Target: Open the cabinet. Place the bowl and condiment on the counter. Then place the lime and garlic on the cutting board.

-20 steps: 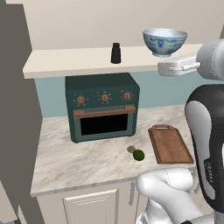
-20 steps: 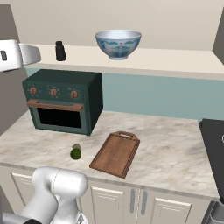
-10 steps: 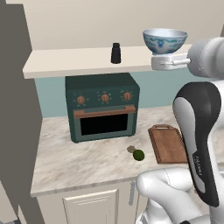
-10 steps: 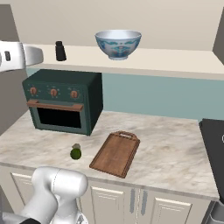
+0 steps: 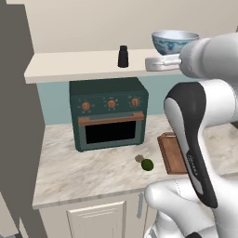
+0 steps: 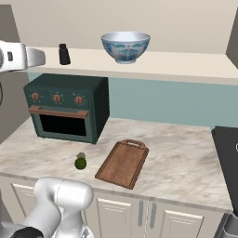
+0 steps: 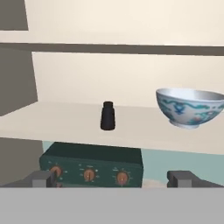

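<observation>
Up on the open cabinet shelf (image 6: 186, 67), above the green toaster oven (image 6: 65, 107), stand the bowl (image 6: 125, 46) and the condiment (image 6: 64, 54). The small black shaker sits over the oven's middle in the right base view, and the blue-patterned bowl stands well apart from it, past the oven's right edge. The end effector (image 7: 113, 178) hangs level with the shelf front, in front of the oven and above it, its fingers (image 7: 41, 178) spread wide with nothing between them; the hand view looks between them at the shaker and the bowl. Down on the desk (image 6: 186, 158), the lime (image 6: 80, 162) lies in front of the oven's right corner, with the garlic (image 5: 139, 158) just beside it on the oven side. The cutting board (image 6: 123, 162) lies to the right of the oven, near the lime but apart from it, handle end toward the wall.
</observation>
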### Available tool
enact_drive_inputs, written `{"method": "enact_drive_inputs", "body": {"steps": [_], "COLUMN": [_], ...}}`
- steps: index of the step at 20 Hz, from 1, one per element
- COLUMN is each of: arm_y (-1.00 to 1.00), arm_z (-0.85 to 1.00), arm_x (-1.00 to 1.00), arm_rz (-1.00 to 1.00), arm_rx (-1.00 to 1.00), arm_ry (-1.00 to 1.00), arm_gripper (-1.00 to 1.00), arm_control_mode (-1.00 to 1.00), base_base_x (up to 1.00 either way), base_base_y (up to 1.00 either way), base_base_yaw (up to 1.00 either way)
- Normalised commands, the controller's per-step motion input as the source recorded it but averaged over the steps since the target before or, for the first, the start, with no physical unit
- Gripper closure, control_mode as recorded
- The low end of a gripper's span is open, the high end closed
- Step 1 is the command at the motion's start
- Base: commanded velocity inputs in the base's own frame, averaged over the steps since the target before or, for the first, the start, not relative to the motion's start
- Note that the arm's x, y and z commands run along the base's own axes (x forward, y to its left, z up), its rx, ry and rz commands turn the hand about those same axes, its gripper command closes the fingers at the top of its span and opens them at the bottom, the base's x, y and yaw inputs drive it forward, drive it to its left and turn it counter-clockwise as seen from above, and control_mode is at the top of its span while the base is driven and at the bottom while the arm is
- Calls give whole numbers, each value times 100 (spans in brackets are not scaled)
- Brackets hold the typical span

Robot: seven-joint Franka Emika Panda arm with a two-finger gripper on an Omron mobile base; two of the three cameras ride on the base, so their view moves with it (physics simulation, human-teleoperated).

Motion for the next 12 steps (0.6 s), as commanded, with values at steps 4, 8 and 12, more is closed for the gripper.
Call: {"method": "enact_drive_inputs", "body": {"steps": [4, 8, 12], "arm_y": [15, 0, 0], "arm_z": [-6, 0, -2], "arm_x": [36, 37, 29], "arm_rz": [0, 0, 0], "arm_rx": [0, 0, 0], "arm_ry": [6, 6, 5], "arm_gripper": [-100, -100, -100], "arm_control_mode": [-100, -100, -100], "base_base_x": [0, 0, 0], "base_base_y": [0, 0, 0], "base_base_yaw": [0, 0, 0]}}
